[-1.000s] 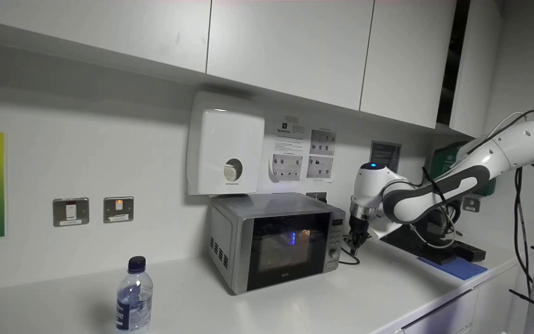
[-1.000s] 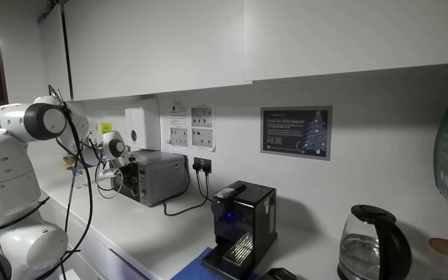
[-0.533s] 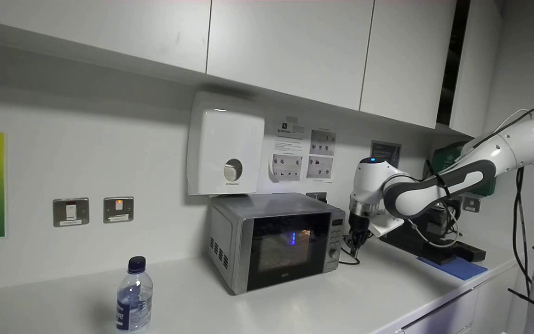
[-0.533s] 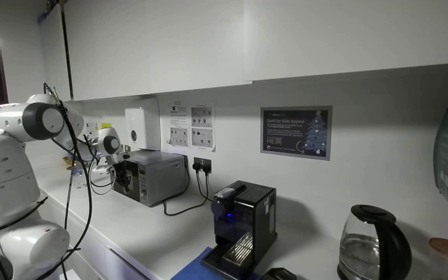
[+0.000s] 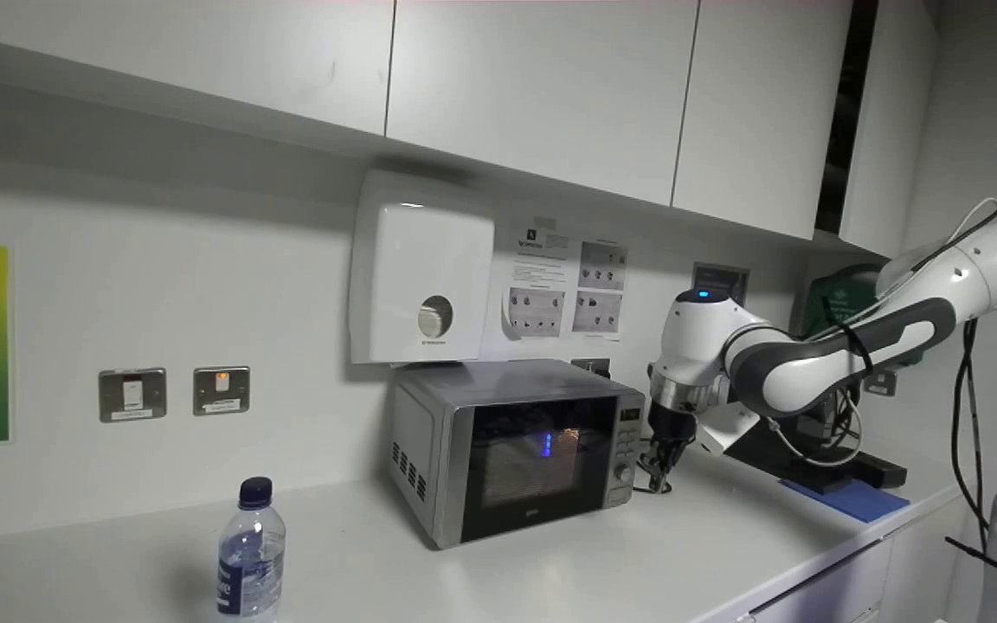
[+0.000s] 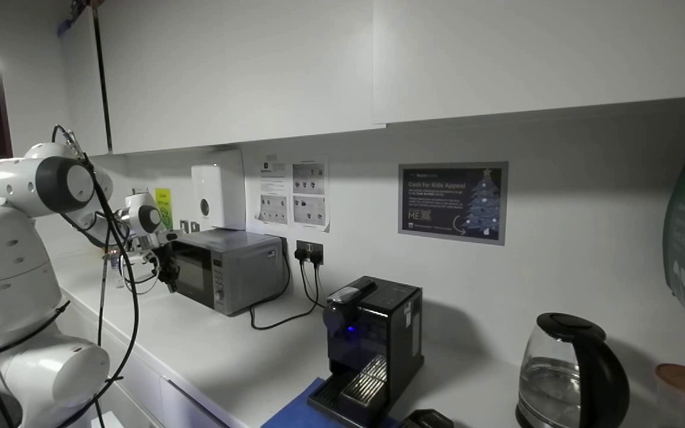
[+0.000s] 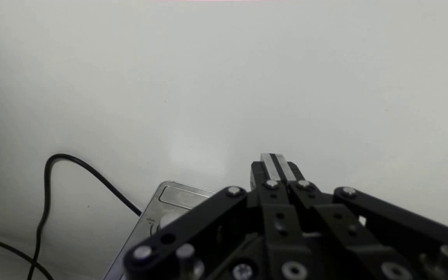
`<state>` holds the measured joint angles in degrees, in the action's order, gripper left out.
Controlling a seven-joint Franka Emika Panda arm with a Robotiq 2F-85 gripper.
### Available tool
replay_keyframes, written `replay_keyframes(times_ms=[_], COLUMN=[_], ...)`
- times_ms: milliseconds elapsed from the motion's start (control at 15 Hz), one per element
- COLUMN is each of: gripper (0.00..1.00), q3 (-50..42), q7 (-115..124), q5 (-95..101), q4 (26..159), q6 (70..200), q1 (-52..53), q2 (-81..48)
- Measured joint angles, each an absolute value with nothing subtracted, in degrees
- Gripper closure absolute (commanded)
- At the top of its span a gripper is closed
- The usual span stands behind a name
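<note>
The microwave (image 5: 516,450) stands on the counter (image 5: 602,562), its door (image 5: 524,484) closed, a blue streak of light showing in the dark glass. The gripper (image 7: 277,165) points downward near the microwave's front, close by it in both exterior views. The jaws are drawn fully together, the pale pads (image 7: 269,167) meeting side by side. In the wrist view the microwave lies to the lower left of the jaws: a corner of its control panel (image 7: 181,196) shows there, with the knob (image 7: 170,219) partly behind the gripper, while the pads stand out against white counter beyond that corner. How high the pads are over the counter is hard to judge from these angles.

A black cord (image 7: 47,182) loops across the counter from behind the microwave. Above it, a white dispenser (image 5: 425,268) hangs on the wall (image 5: 204,285), with notices (image 5: 542,277) fixed alongside. A double socket (image 6: 309,245) with two plugs (image 6: 316,257) sits below them. The bottle (image 5: 252,554), blue-capped and upright, is well apart from the gripper, on the microwave's far side from the arm (image 5: 845,359).

Further along the counter a coffee machine (image 6: 373,345) stands partly over a blue mat (image 6: 295,410). Beyond it come a kettle (image 6: 550,380) with water inside and a tub (image 6: 684,386) with a brown lid.
</note>
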<state>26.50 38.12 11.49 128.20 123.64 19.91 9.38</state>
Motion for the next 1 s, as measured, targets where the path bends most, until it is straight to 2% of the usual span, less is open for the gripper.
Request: replay_keyframes(times_ms=[1000], gripper=[1.0], q3=[36.69], q7=[45.69], q5=[19.37], q4=[126.49], q6=[120.92], q1=[22.86], q2=[18.03])
